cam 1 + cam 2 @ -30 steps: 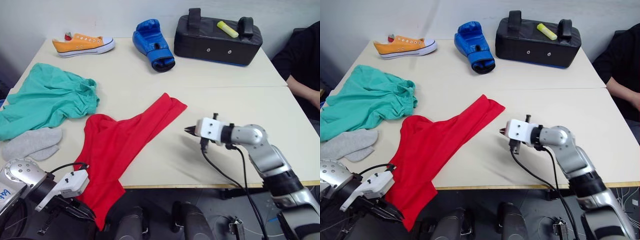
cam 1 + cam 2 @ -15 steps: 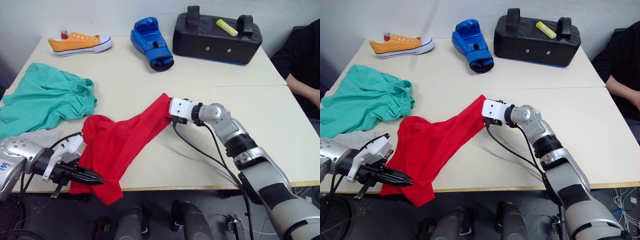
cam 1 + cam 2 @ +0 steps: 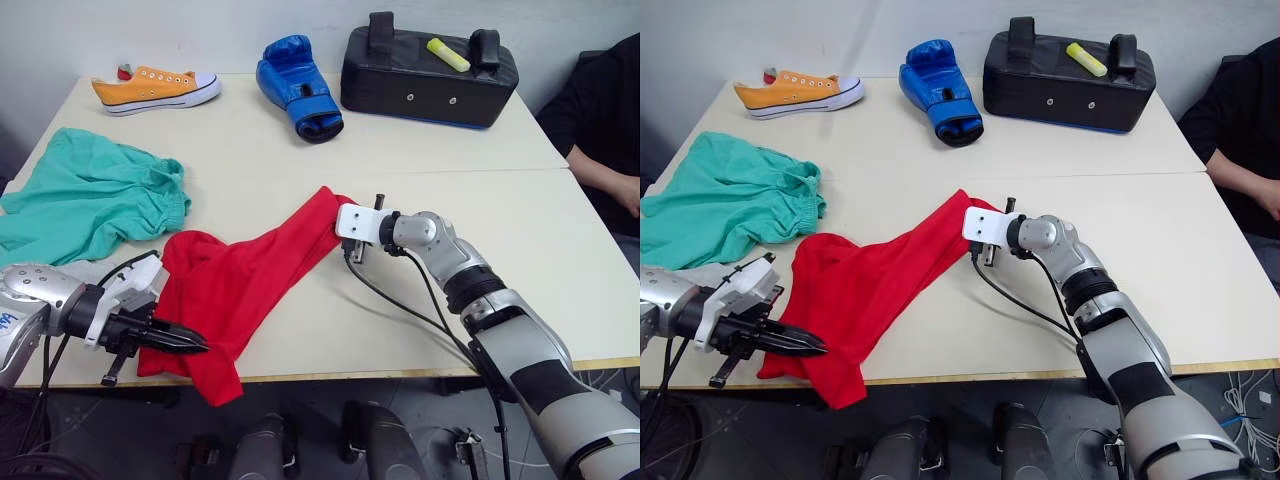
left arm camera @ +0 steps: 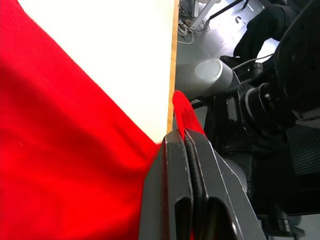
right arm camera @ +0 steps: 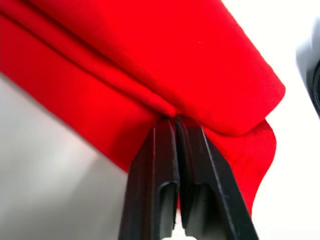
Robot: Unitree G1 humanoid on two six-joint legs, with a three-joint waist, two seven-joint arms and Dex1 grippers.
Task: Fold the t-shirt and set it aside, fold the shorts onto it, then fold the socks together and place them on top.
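Note:
The red t-shirt (image 3: 245,285) lies stretched in a diagonal band across the front of the table, its lower end drooping over the near edge. My left gripper (image 3: 195,347) is shut on the shirt's lower hem at the table edge, the cloth pinched at its fingertips (image 4: 180,137). At the shirt's far upper corner, my right gripper (image 3: 342,225) is shut on the folded red edge (image 5: 172,120). The teal shorts (image 3: 90,200) lie crumpled at the left. A sliver of light grey sock (image 3: 710,270) shows beside my left forearm.
At the back of the table are an orange sneaker (image 3: 155,88), a blue boxing glove (image 3: 297,88) and a black pad (image 3: 428,70) with a yellow marker on it. A person in black (image 3: 605,120) sits at the right edge.
My right gripper moved left to the shirt's upper corner and shut on it. My left gripper rose a little, still shut on the lower hem, lifting the hanging part.

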